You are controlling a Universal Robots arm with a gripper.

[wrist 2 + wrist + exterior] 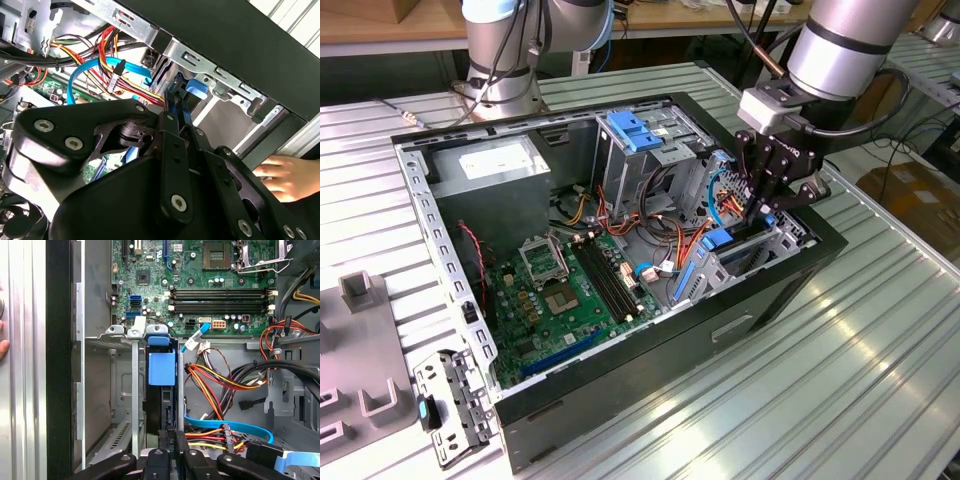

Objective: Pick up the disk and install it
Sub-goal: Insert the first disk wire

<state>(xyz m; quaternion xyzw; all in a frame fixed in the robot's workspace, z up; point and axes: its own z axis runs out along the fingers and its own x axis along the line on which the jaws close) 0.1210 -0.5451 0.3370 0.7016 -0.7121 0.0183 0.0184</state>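
Observation:
The disk (161, 369) stands on edge in the drive bay at the front corner of the open computer case (790, 285), its light-blue rail toward the motherboard. In the exterior view its blue end (720, 240) shows low in the bay at the case's right. My gripper (761, 212) reaches down into that bay from above. In both wrist views the black fingers (172, 432) sit close together on the disk's thin edge (176, 97). The gripper (177, 122) is shut on it.
Orange, yellow and blue cables (220, 427) run right beside the bay. The motherboard (570, 290), power-supply box (495, 165) and blue-latched drive cage (635, 130) lie inside the case. A hand (280, 175) shows beyond the case's outer side. Grey fixtures (360, 290) stand at the exterior view's left.

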